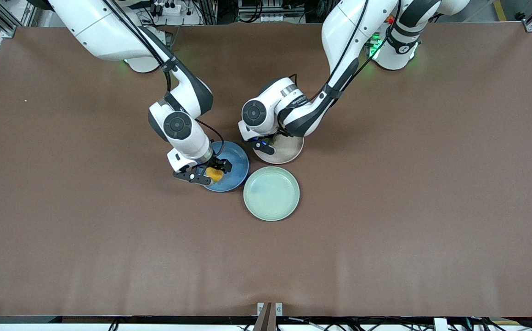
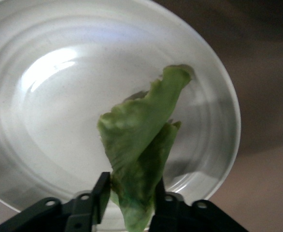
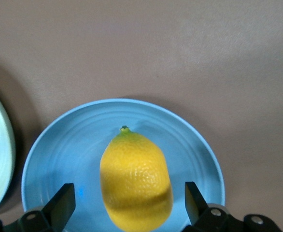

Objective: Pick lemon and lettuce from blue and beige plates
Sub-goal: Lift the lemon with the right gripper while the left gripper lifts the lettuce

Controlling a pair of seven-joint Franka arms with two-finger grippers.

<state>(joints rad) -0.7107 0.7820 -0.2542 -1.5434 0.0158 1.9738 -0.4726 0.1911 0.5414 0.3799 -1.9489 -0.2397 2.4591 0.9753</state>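
Brown matte worktop (image 1: 385,207) carries three round plates close together in the front view: a glossy blue plate (image 1: 236,163), a beige ceramic plate (image 1: 289,151) beside it, and a pale green plate (image 1: 271,193) nearer the camera. The right gripper (image 1: 206,174) is over the blue plate, the left gripper (image 1: 266,143) over the beige one. From the left wrist, the jaws are closing on a crinkled green lettuce leaf (image 2: 141,145) above the beige plate. From the right wrist, the jaws stand apart either side of a yellow, dimpled lemon (image 3: 135,181) on the blue plate.
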